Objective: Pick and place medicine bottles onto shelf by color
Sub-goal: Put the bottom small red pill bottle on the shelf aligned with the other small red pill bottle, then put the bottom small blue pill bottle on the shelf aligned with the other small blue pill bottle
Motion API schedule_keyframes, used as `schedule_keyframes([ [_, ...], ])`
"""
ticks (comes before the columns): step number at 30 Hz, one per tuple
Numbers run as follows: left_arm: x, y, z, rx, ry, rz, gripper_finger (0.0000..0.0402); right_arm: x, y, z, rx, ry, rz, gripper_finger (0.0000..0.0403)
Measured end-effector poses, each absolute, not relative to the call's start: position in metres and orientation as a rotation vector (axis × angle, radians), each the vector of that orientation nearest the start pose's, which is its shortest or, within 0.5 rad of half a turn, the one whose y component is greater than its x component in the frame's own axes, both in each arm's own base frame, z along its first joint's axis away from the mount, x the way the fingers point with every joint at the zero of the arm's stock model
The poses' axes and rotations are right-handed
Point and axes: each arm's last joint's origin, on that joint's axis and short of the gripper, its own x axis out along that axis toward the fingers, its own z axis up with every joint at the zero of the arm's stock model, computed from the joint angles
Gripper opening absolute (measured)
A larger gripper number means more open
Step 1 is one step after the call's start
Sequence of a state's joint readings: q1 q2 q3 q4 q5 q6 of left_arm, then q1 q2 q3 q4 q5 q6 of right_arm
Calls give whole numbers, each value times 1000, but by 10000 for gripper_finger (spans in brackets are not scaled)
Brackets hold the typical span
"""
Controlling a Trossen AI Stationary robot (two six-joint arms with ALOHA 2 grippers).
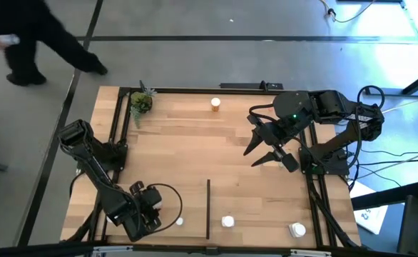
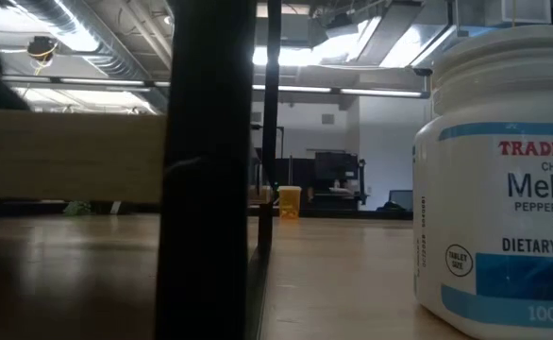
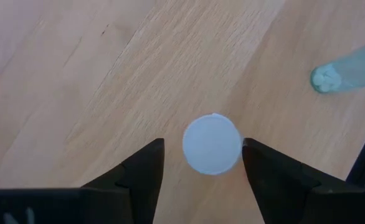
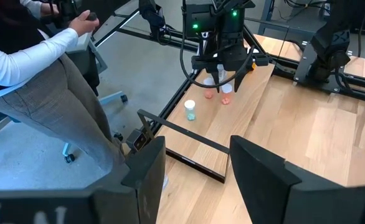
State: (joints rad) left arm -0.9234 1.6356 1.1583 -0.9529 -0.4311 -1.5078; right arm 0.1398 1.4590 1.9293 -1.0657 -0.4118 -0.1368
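One white-capped bottle (image 3: 212,144) stands between the left gripper's (image 3: 202,163) parted jaws, untouched; right gripper (image 4: 192,168) open, empty.

bottle (image 3: 212,144) between left claw (image 3: 202,163) fingers

The wide middle of the light-wood table top (image 1: 187,153) lay bare, giving room to pass. Obstacles ringed it: a thin black divider strip (image 1: 208,208) near the front edge, white-capped bottles (image 1: 227,222) beside it, an orange bottle (image 1: 215,105) and small green potted plant (image 1: 141,102) at the back.
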Motion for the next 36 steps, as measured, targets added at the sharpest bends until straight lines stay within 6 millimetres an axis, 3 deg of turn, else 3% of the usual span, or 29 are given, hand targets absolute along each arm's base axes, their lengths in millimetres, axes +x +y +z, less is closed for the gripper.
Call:
schedule_keyframes([
  [13, 190, -231, 226, -433, 1063, 458, 209, 256, 48, 477, -47, 560, 574, 181],
  [20, 191, -233, 247, -426, 1069, 461, 208, 256, 48, 478, -47, 559, 574, 181],
  [30, 189, -230, 292, -361, 1090, 462, 207, 256, 48, 478, -47, 559, 574, 181],
  [36, 190, -229, 301, -353, 1068, 461, 207, 256, 48, 477, -47, 559, 574, 181],
])
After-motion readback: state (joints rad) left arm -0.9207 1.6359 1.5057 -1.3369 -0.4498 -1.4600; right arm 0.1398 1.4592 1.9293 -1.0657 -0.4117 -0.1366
